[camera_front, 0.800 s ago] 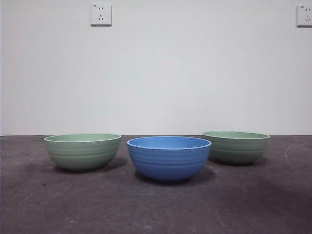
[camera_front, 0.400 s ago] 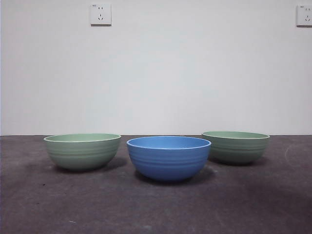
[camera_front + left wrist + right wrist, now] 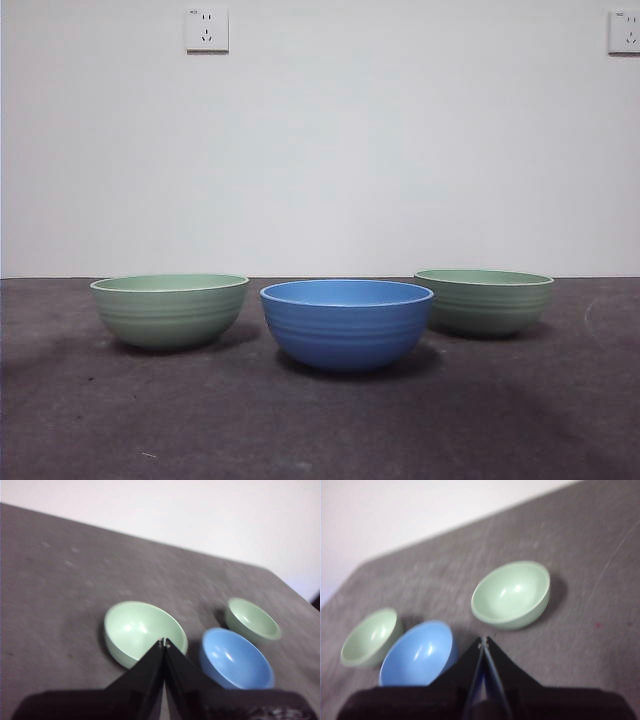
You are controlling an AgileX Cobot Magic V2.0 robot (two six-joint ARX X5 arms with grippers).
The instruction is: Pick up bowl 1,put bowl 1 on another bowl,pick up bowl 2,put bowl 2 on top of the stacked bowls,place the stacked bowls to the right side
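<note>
Blue bowl (image 3: 347,323), round w/ faint horiz ribs + pale rim, sits center-front on the dark rough-textured table (image 3: 320,430), apart from 2 pale green ribbed bowls: left green bowl (image 3: 170,309) and right green bowl (image 3: 484,300), the latter further back. Nothing stacked, all 3 upright and empty inside. Left gripper (image 3: 164,642) and right gripper (image 3: 483,641) both hang above the table w/ jaws pressed together, holding nothing; white wall behind w/ 2 sockets (image 3: 207,29).

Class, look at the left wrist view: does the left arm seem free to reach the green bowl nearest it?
Probably yes. The left gripper, jaws shut, sits short of the near green bowl, which stands alone on the table, apart from the blue bowl. The jaws must open first.
</note>
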